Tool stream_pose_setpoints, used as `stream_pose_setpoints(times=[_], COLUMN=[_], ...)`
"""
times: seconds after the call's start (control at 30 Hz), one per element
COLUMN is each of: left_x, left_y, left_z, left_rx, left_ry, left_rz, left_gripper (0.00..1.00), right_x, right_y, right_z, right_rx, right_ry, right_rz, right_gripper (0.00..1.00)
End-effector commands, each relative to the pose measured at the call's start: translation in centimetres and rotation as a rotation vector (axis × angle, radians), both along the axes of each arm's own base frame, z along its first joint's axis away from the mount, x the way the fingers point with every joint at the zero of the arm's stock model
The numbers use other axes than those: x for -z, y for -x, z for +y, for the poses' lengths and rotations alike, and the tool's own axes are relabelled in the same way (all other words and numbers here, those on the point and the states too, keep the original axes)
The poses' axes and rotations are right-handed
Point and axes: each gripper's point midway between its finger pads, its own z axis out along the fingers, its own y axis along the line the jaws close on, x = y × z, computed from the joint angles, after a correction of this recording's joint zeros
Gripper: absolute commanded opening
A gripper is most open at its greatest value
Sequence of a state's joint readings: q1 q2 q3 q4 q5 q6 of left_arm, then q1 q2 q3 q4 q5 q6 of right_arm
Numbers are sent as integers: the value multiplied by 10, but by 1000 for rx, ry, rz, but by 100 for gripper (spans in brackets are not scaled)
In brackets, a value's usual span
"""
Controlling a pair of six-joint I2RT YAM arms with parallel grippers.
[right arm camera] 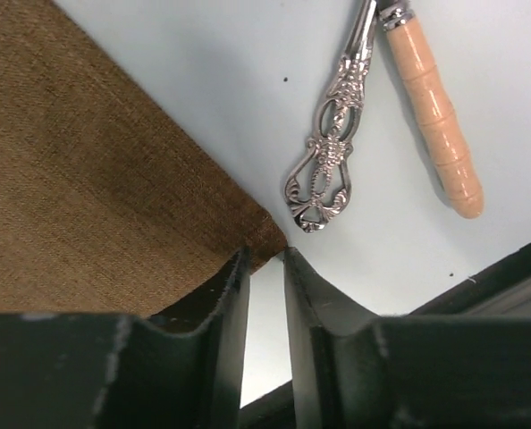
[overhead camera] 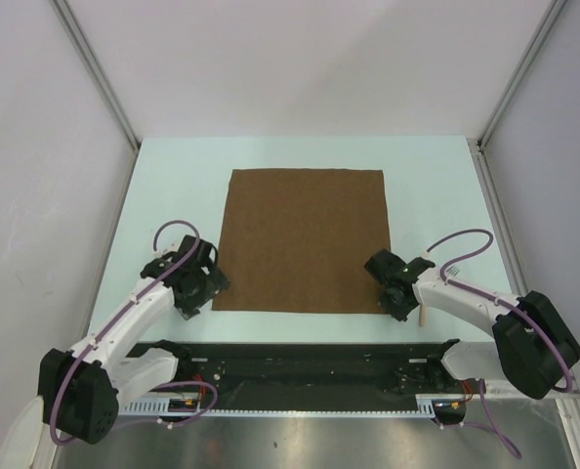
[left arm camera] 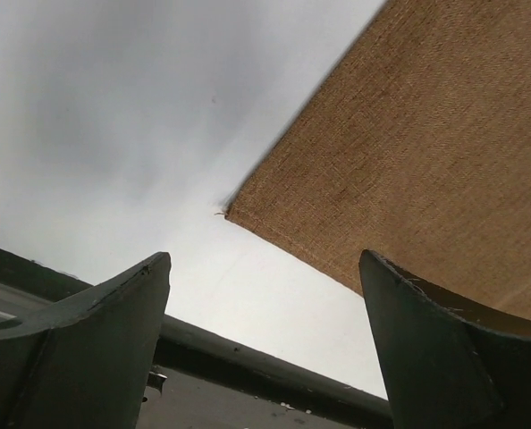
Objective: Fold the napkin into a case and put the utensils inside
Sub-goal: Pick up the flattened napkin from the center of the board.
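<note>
Right wrist: one napkin [right arm camera: 96, 179], two utensils [right arm camera: 431, 107]; left claw [left arm camera: 264, 259] spread, right claw [right arm camera: 265, 255] unclear.

napkin [overhead camera: 305, 239]: dark brown cloth, coarse weave, spread flat mid-table, pretty much square
utensils [overhead camera: 420, 313]: two pieces side by side, just right of the napkin's near right corner
silver handle [right arm camera: 324, 170]: fancy openwork, closest to the corner
tan handle [right arm camera: 431, 116]: pale, ribbed, right of the silver one
</note>
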State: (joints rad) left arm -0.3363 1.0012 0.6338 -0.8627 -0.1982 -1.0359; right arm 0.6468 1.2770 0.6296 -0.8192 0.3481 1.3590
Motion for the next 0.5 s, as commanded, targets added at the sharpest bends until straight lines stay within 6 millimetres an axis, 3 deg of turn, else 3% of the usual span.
stream_pose_setpoints(times=[0.0, 0.1, 0.33, 0.47], left_x=[4, 14, 29, 39], left_y=[3, 10, 23, 35], left_z=[1, 2, -13, -12], left_rx=[37, 45, 100, 63], left_ry=[-15, -23, -35, -49], left_rz=[16, 33, 80, 119], left_gripper=[90, 90, 83, 65], right_x=[11, 9, -24, -46], right_y=[-5, -12, -24, -32], right_z=[-8, 1, 18, 21], right_rx=[-13, -44, -126, -132], right_ry=[46, 10, -36, -80], right_rz=[-35, -68, -178, -247], right_gripper=[22, 0, 0, 0])
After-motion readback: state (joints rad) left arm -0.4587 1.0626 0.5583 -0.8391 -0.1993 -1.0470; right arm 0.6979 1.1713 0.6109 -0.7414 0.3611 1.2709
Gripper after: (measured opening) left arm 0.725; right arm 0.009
